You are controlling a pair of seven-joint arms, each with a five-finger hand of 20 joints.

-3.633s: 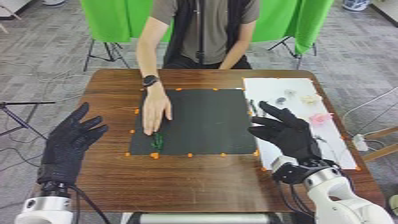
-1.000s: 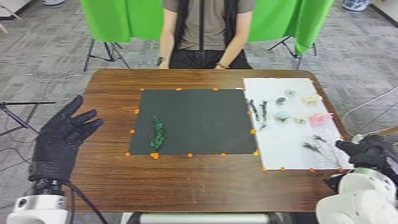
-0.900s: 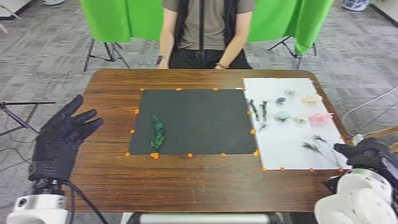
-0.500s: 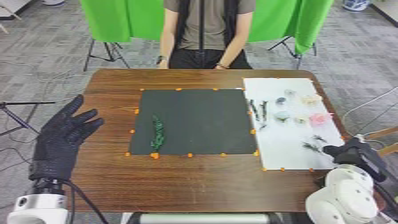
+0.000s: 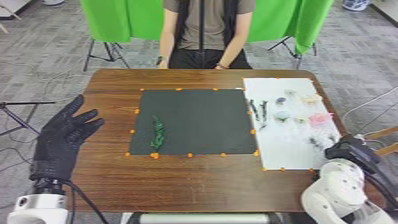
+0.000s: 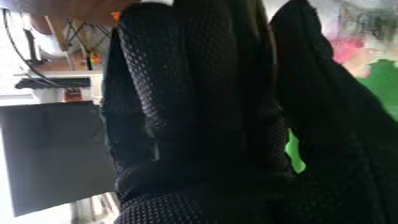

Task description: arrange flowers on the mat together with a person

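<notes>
In the head view, the right hand (image 5: 349,148) has moved down to the lower right of the white sheet (image 5: 284,162), probably for the next stem; a green sprig (image 5: 158,132) lies on the black mat (image 5: 204,117). The left hand (image 5: 60,137) is open. In the right wrist view, whether the right hand grips anything is unclear.

No readable text or labels.

"Where could a hand pass?"
"Over the brown wooden worktop (image 5: 195,185) at lower centre, or across the flat black mat (image 5: 202,120) mid-frame, right of the leafy green sprig (image 5: 158,134)."
"And the white rectangular sheet (image 5: 277,145), frame right?"
"Tighter: thin dark twigs (image 5: 264,111) near its left edge, a ruffled pink flower (image 5: 321,118) on its right side, the black-gloved right hand (image 5: 352,149) by its lower right."
</notes>
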